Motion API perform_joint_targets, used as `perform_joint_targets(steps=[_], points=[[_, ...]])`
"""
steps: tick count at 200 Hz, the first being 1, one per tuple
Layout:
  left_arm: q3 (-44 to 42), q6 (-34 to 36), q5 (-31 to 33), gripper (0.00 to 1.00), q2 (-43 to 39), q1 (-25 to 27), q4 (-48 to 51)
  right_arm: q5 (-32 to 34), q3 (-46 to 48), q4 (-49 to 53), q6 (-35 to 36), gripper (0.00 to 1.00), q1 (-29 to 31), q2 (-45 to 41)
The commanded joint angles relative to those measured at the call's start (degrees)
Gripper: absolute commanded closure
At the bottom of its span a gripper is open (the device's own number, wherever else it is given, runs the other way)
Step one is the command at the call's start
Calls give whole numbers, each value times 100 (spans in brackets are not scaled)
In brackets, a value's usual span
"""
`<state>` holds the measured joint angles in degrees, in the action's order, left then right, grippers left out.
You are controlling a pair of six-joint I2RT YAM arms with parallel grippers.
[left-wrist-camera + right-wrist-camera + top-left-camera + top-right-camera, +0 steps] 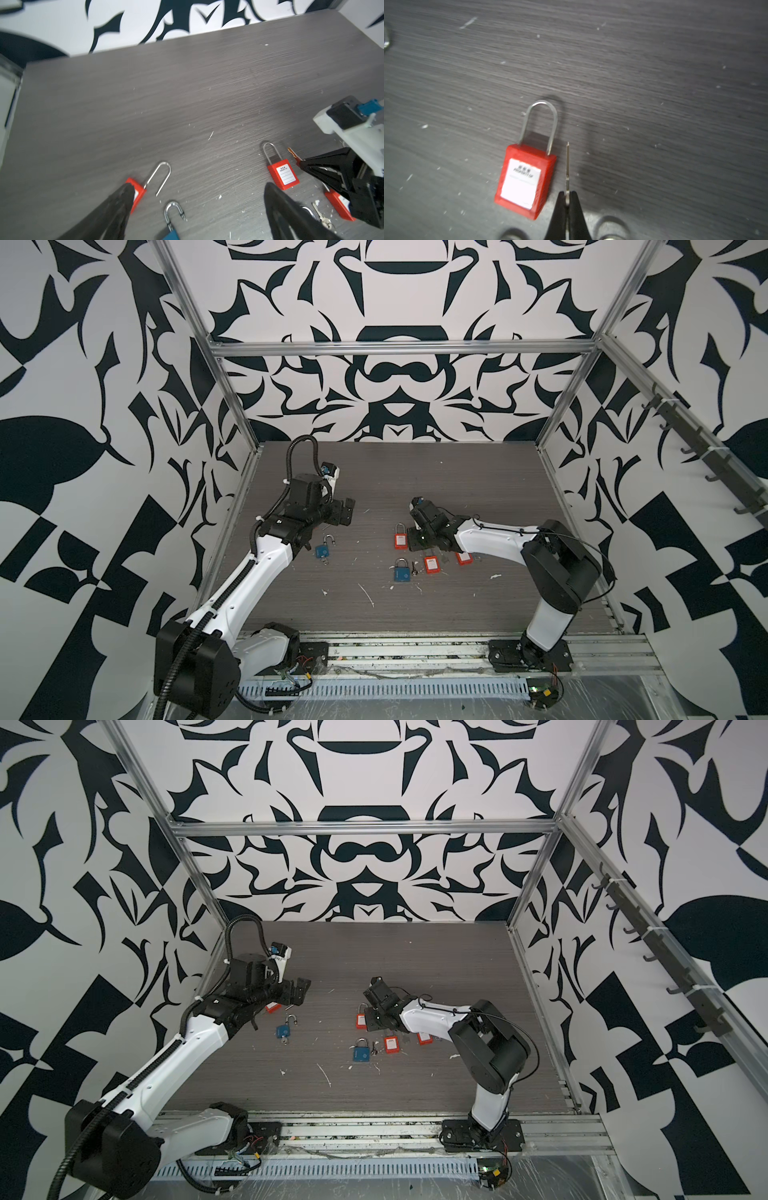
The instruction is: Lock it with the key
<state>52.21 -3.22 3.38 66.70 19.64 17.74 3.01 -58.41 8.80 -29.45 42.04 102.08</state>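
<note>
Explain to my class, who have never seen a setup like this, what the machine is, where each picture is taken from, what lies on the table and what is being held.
You see two robot arms mounted at a table's front edge. Two pictures look down from one overhead camera pair; the other two come from a camera on each arm's wrist. On the table lie red padlocks, two blue padlocks and a loose key. The left end effector, the arm's pincer, is open and empty. The right end effector is shut on a key, close beside one red padlock.
</note>
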Motion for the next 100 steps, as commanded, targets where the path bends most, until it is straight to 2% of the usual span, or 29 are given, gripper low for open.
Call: perform_joint_targets(steps=[1,43,100], points=[[-135,-723,237,1,-8,-65,410,-41,-195,-156,-149,89,-18,29],[-241,-1353,116,1,-18,-188,754,96,-216,-37,-70,69,-29,-91],[-473,-1932,-173,1,62,-534,990,278,-202,119,129,65,-25,-427]])
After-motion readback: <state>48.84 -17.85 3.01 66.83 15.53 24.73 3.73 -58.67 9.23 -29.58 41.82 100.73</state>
